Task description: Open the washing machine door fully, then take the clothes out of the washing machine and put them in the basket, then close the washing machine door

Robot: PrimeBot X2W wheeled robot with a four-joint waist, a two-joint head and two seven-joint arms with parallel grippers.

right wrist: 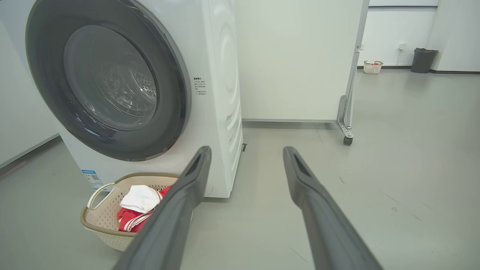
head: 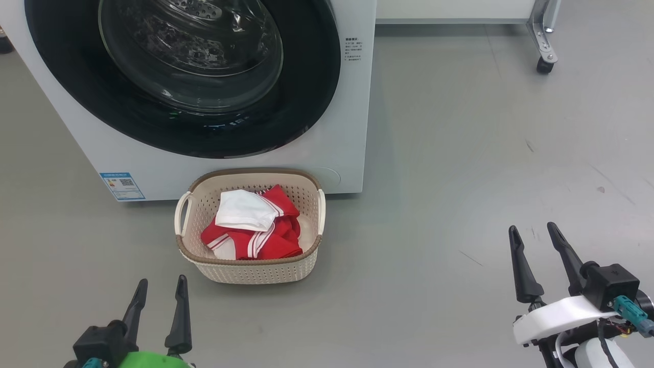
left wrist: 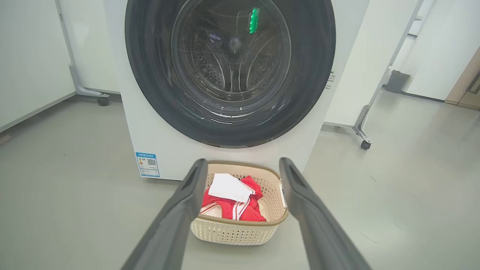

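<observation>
The white washing machine (head: 337,128) (left wrist: 157,138) (right wrist: 221,93) fills the upper left of the head view. Its round door (head: 76,87) (left wrist: 318,75) (right wrist: 176,97), black-framed with a glass bowl, lies shut against the front. On the floor just before it stands the cream basket (head: 255,271) (left wrist: 236,232) (right wrist: 101,228). In it lie the clothes: a red garment (head: 278,240) (left wrist: 247,210) (right wrist: 125,219) with white stripes, and a white cloth (head: 242,212) (left wrist: 228,187) (right wrist: 140,198) on top. My left gripper (head: 161,286) (left wrist: 243,165) hangs open short of the basket. My right gripper (head: 534,232) (right wrist: 247,152) is open far to the right, over bare floor.
A wheeled white partition (head: 544,56) (left wrist: 362,127) (right wrist: 347,123) stands behind the machine on the right. A black bin (right wrist: 423,60) and another small basket (right wrist: 372,66) sit by the far wall. Grey floor spreads wide on the right.
</observation>
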